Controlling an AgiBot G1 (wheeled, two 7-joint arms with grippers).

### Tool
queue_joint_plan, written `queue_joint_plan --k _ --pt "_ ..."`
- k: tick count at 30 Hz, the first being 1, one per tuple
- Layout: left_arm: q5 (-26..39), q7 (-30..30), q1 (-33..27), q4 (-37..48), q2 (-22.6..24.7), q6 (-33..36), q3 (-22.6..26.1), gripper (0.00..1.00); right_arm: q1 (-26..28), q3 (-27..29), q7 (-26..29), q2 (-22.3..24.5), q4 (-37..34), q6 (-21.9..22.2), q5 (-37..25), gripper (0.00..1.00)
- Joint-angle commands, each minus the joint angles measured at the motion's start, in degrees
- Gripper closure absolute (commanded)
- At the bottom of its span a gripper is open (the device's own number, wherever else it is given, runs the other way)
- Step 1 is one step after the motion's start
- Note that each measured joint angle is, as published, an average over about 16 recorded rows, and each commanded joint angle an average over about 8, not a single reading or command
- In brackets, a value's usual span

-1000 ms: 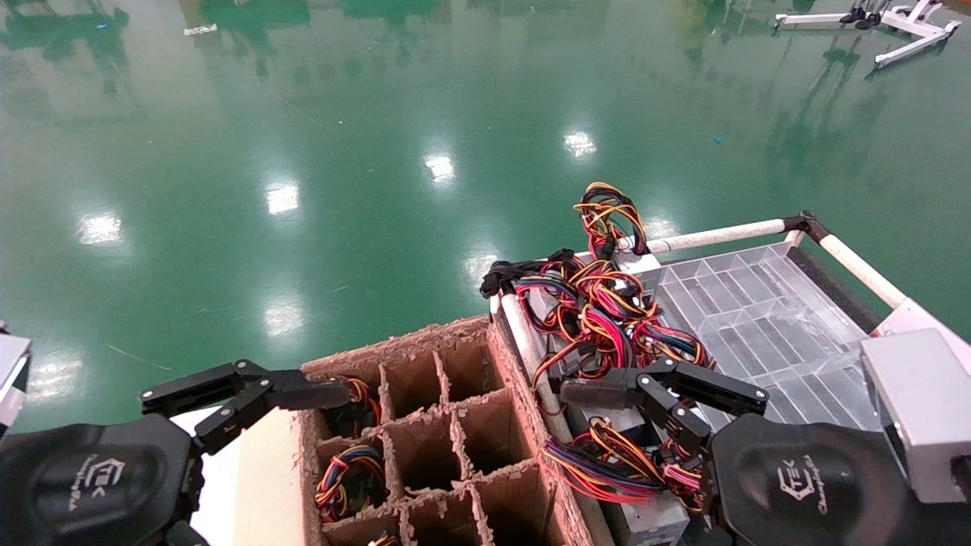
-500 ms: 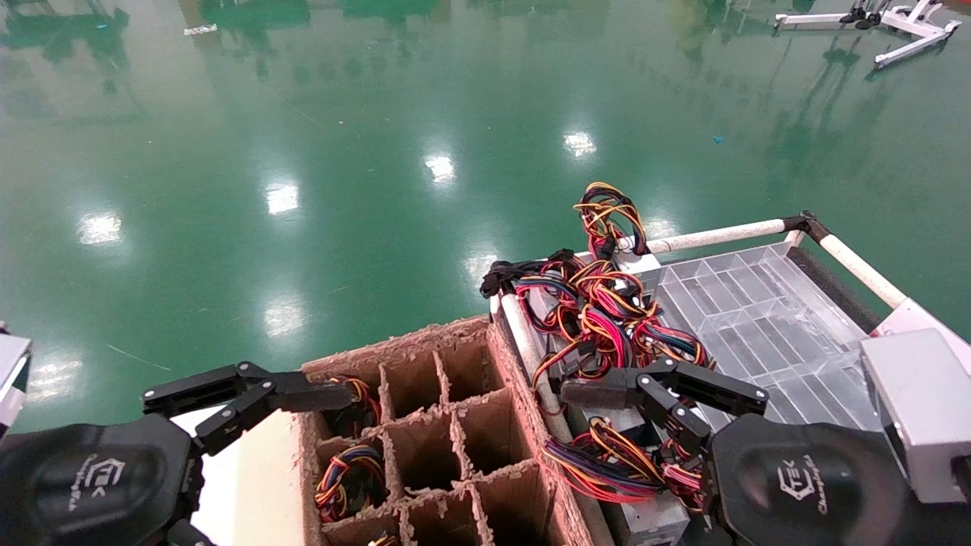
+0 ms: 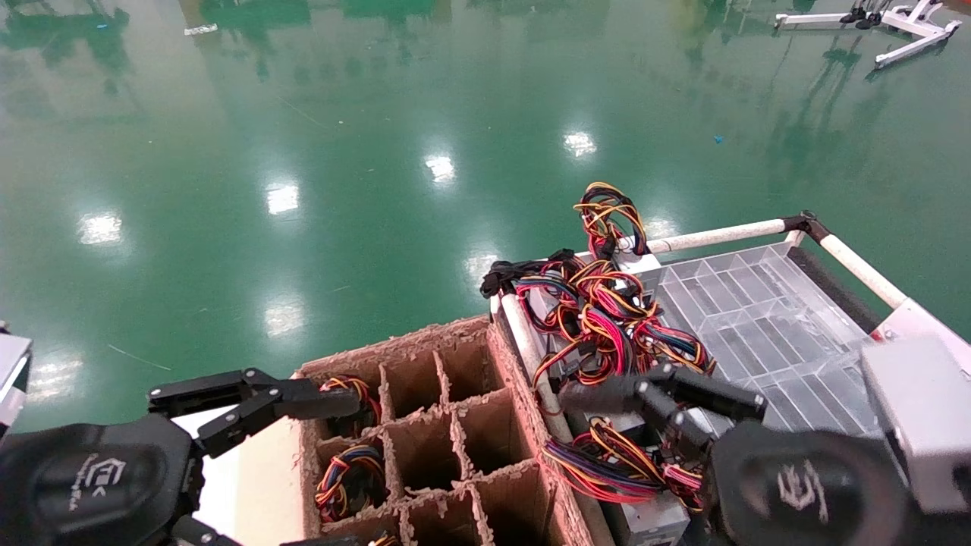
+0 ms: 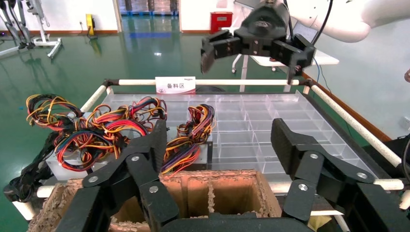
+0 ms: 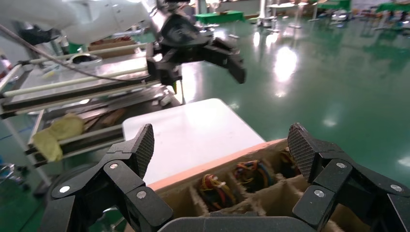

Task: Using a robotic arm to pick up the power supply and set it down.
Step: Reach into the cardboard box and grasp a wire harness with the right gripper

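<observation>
Over the clear divided tray (image 3: 758,318), right gripper (image 3: 645,394) hovers low, jaws apart, holding nothing, fingers pointing toward the wire pile. Silver wrist block (image 3: 922,417) sits behind it at frame edge. Power supply (image 3: 656,519) lies just under and in front of this gripper, near corner of the tray, a grey box end showing below its looped red, yellow and orange wires (image 3: 599,462). More grey boxes with tangled wire bundles (image 3: 599,303) sit farther along the tray's left side, one bundle (image 3: 607,212) sticking up over the white rail (image 3: 713,236). Left gripper (image 3: 254,402) hangs over the cardboard divider box (image 3: 440,425), jaws apart too, empty, fingertips above the box's near-left cells. Some cells hold wire bundles (image 3: 349,470), the rest look empty. Left wrist view shows the box cells (image 4: 212,193) below, tray beyond, and the right gripper (image 4: 251,46) open above the tray. Green glossy floor (image 3: 379,152) all around.
</observation>
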Motion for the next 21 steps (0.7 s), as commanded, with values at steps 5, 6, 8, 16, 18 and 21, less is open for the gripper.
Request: queue_joint_plan --k 5,6,8,16,18,21 --pt "0.00 0.00 -0.01 0.01 0.00 0.00 0.01 1.00 0.91 -2.26 0.74 -1.65 -0.05 -0.37 -2.93 0.00" --pt "0.00 0.00 -0.01 0.01 0.00 0.00 0.01 1.00 1.32 -2.83 0.73 -2.23 -0.24 -0.47 -3.78 0.00" --pt "0.00 0.01 -0.01 0.01 0.00 0.00 0.01 1.00 2.29 -4.06 0.55 -3.55 -0.72 -0.68 -5.71 0.00" --pt "-0.01 0.01 -0.01 0.01 0.00 0.00 0.01 1.00 7.45 -9.60 -1.12 -10.35 -3.02 -1.98 -14.37 0.00" --pt "-0.01 0.01 -0.01 0.01 0.00 0.00 0.02 1.00 8.70 -10.90 -1.94 -12.13 -3.41 -2.10 -16.59 0.00" --pt "-0.01 0.01 -0.01 0.01 0.00 0.00 0.02 1.00 10.43 -12.76 -3.48 -14.81 -4.20 -2.16 -19.81 0.00"
